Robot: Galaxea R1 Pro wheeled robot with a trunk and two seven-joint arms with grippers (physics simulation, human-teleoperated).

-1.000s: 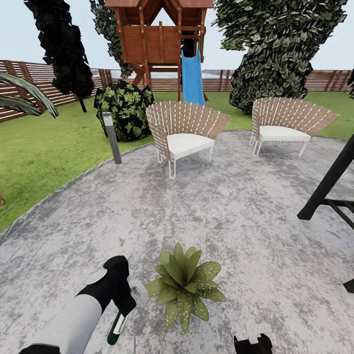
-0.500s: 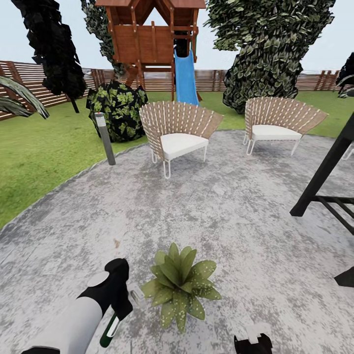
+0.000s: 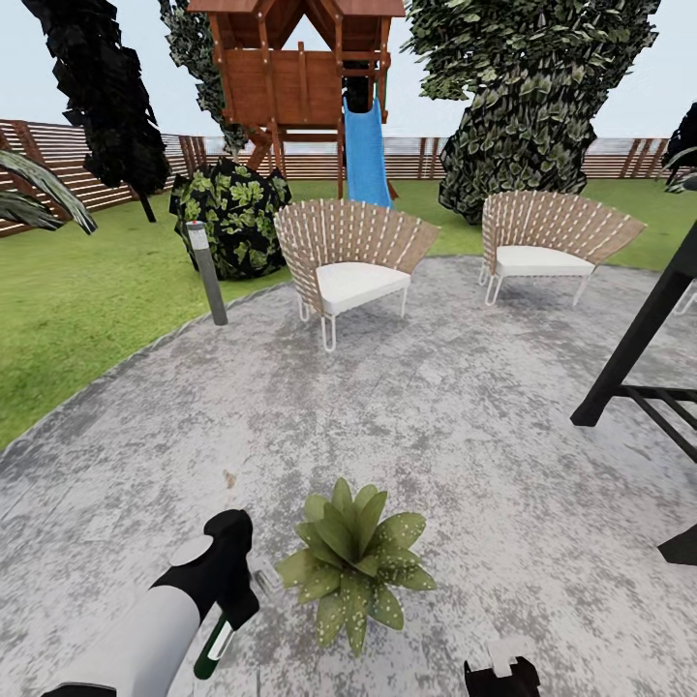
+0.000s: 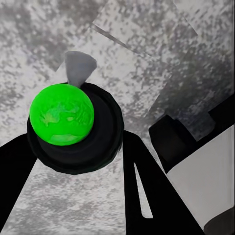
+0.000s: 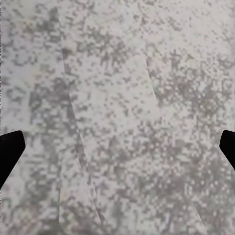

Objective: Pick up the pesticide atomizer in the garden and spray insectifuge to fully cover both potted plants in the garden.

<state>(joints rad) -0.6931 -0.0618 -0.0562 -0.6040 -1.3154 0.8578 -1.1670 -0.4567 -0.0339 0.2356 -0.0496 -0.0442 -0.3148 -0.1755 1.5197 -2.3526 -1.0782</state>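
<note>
On the grey stone patio (image 3: 465, 407), near the bottom of the head view, one potted plant (image 3: 354, 561) is seen, its pot hidden under speckled leaves. Just beside it, to its left, the left gripper (image 3: 232, 605) is held low, and the pesticide atomizer (image 3: 215, 647) is clamped in it: a slim dark green bottle w/ white label patch, hanging down from the gripper, bottom end toward the camera. The nozzle end can't be made out in the head view.

In the left wrist view the atomizer (image 4: 73, 128) is seen end-on instead: a bright green dome in a round black collar, w/ black fingers (image 4: 152, 196) at either side and a pale grey cone above it over the paving. The plant isn't caught there.

Of the right gripper (image 3: 499, 673) just the tip is seen at the head view's lower edge, right of the plant and apart from it. In the right wrist view two black fingertips (image 5: 10, 152) are set wide apart at the frame's sides, jaws open, nothing betw. them but mottled paving (image 5: 117, 117).

Counted in the head view: 1 potted plant, 1 atomizer, 2 wicker chairs (image 3: 348, 257) w/ white cushions, 1 grey bollard lamp (image 3: 207, 271) at the lawn edge, 1 wooden play tower (image 3: 295, 82) w/ 1 blue slide (image 3: 366, 155), slatted fence (image 3: 58, 179) behind, 1 black frame (image 3: 644, 348) at right.
</note>
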